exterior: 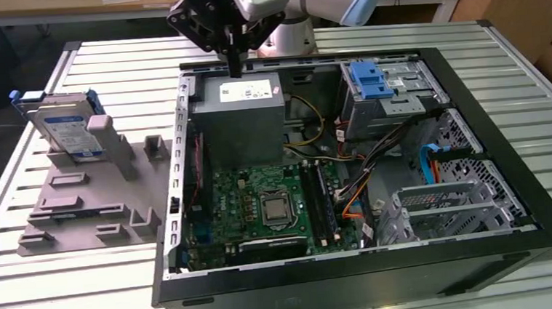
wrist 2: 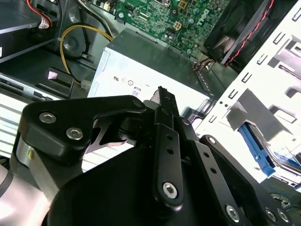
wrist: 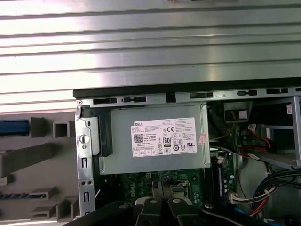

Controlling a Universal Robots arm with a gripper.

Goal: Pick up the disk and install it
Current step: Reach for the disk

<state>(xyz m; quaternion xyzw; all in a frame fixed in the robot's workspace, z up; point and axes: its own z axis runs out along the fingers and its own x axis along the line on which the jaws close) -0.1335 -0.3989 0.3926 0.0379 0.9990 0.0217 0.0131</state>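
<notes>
The disk [exterior: 67, 129], a silver drive with a blue-and-white label in a blue carrier, stands upright in a grey holder [exterior: 85, 204] on the table, at the exterior view's left. My gripper [exterior: 236, 71] hangs over the far rim of the open computer case [exterior: 362, 265], above the grey power-supply box [exterior: 244, 116]. It is well away from the disk. Both wrist views show the black fingers [wrist 2: 162, 101] pressed together with nothing between them, and the gripper [wrist: 162, 184] pointing down at the power supply [wrist: 155, 141].
A bare blue caddy [exterior: 373, 82] sits in the drive bay at the case's far right corner. Cables, the motherboard [exterior: 260, 206] and a metal drive cage [exterior: 445, 208] fill the case. The slatted metal table [exterior: 71, 285] lies around it.
</notes>
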